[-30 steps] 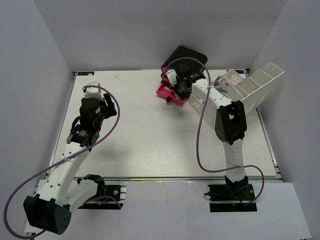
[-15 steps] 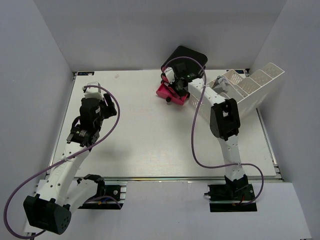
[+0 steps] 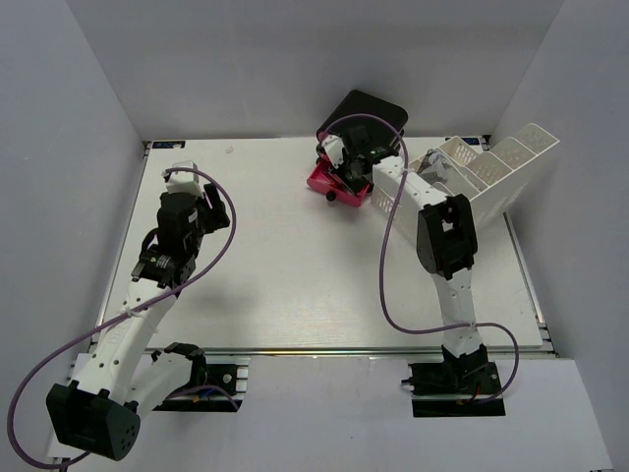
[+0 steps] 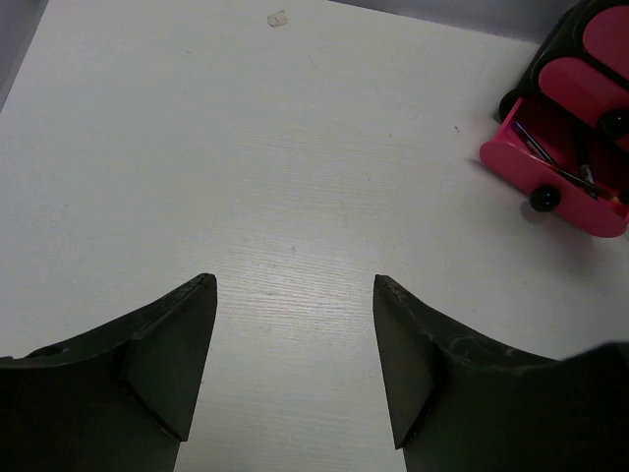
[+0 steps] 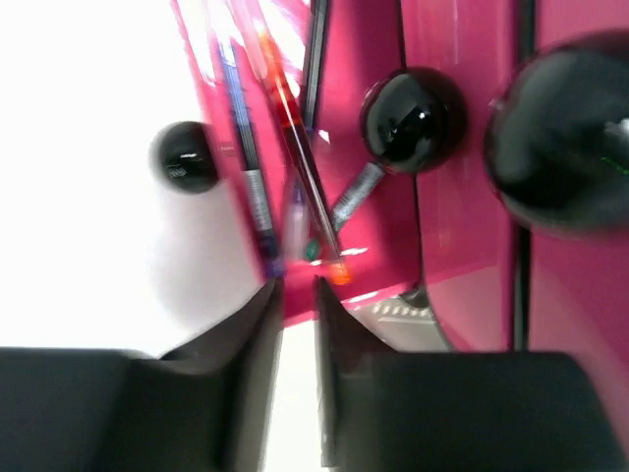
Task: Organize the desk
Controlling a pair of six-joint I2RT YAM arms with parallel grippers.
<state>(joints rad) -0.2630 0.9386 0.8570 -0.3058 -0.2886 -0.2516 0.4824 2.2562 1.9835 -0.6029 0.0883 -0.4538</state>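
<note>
The white desk (image 3: pixel 295 256) carries a black-and-pink drawer unit (image 3: pixel 366 113) at the back centre, its lowest pink drawer (image 3: pixel 334 185) pulled open. In the right wrist view the drawer (image 5: pixel 383 246) holds several pens (image 5: pixel 295 167). My right gripper (image 5: pixel 298 285) hovers over the drawer's near edge with its jaws almost together and nothing visible between them; it also shows in the top view (image 3: pixel 352 169). My left gripper (image 4: pixel 295 285) is open and empty above bare desk (image 4: pixel 275 177) at the left, far from the drawer (image 4: pixel 560 177); it also shows in the top view (image 3: pixel 208 204).
A white perforated compartment tray (image 3: pixel 491 167) leans at the back right, just behind my right arm. Black round drawer knobs (image 5: pixel 184 157) show in the right wrist view. Grey walls close in the desk on three sides. A silver rail (image 3: pixel 324 349) runs along the near edge.
My right gripper shifted slightly above the open pink drawer. The left arm has not moved.
</note>
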